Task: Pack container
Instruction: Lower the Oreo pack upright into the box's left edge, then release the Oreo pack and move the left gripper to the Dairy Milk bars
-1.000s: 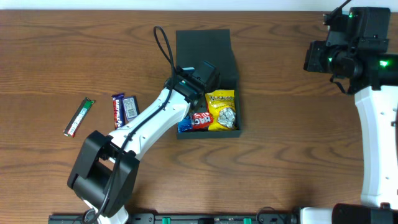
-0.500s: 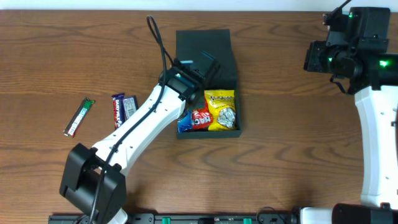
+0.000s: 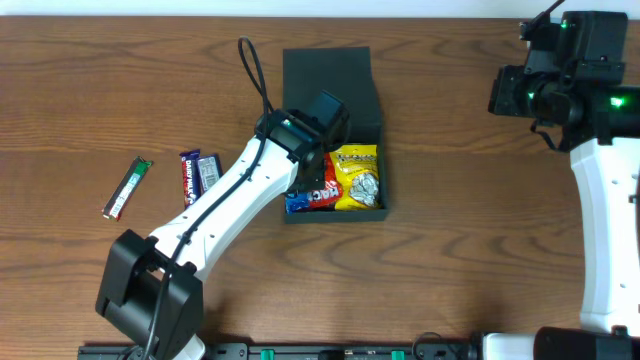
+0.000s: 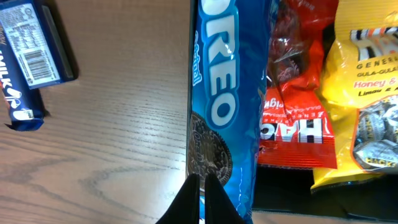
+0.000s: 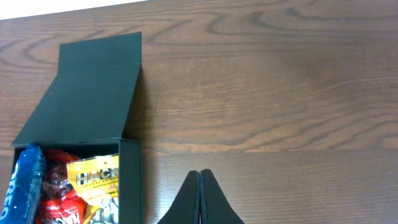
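The dark container [image 3: 384,180] lies at the table's middle with its flap lid [image 3: 330,75] open toward the back. Inside it lie a blue Oreo packet [image 4: 224,93], a red packet [image 4: 295,93] and a yellow packet [image 4: 364,93] side by side. My left gripper [image 4: 200,182] hovers over the box's left edge, above the Oreo packet, shut with nothing between its fingers. My right gripper [image 5: 199,175] is shut and empty above bare wood, to the right of the container [image 5: 129,180].
Two Dairy Milk bars [image 3: 199,175] and a thin green packet [image 3: 127,187] lie on the wood left of the box. A black cable [image 3: 255,70] loops up from the left wrist. The right arm [image 3: 560,85] stands at the far right.
The left gripper's jaws have closed on nothing, and its wrist has shifted a little over the box's left side. The right arm has not moved.
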### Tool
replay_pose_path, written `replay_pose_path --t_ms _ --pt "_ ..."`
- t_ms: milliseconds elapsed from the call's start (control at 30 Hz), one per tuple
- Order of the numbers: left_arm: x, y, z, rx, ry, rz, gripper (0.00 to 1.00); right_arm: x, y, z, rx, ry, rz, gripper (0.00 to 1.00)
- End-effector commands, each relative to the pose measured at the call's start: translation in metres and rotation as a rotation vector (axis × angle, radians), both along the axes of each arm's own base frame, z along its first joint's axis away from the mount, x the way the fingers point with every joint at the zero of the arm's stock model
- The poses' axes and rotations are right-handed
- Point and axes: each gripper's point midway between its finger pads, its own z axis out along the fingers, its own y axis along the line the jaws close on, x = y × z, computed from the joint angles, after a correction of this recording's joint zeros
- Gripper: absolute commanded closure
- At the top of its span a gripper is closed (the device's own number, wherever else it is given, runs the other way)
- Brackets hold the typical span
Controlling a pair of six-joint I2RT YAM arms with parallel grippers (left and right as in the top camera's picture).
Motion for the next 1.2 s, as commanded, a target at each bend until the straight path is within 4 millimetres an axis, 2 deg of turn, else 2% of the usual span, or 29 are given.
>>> replay_pose_path --t_ms 0,333,600,833,933,1000,1100,1167 --pt "-0.013 -0.001 -0.006 -0.025 0.052 -0.014 0.94 -0.002 -0.003 0.005 0.002 -0.014 -0.006 0.98" --pt "-0.016 -0.005 -0.007 -0.031 0.06 -0.061 0.94 -0.002 -0.003 0.005 0.002 -0.013 -0.006 0.99" --pt "-0.025 0.002 -0.029 -0.01 0.087 -0.059 0.94 -0.002 -0.003 0.005 0.002 -0.012 -0.006 0.98" --pt "-0.021 0.0 -0.029 -0.019 0.071 -0.059 0.94 -0.003 -0.003 0.005 0.002 -0.011 -0.006 0.98" --pt "-0.009 -0.001 -0.013 -0.041 0.018 -0.047 0.94 -0.003 -0.003 0.005 0.002 -0.012 -0.006 0.99" --pt "0.009 0.005 0.013 -0.037 -0.081 -0.023 0.94 -0.003 -0.003 0.005 0.002 -0.012 -0.006 0.99" --pt "0.034 0.035 0.052 0.018 -0.245 0.051 0.94 -0.003 -0.003 0.005 0.002 -0.012 -0.006 0.98" --pt "0.041 0.058 0.063 0.046 -0.28 0.108 0.94 -0.002 -0.003 0.005 0.002 -0.012 -0.006 0.99"
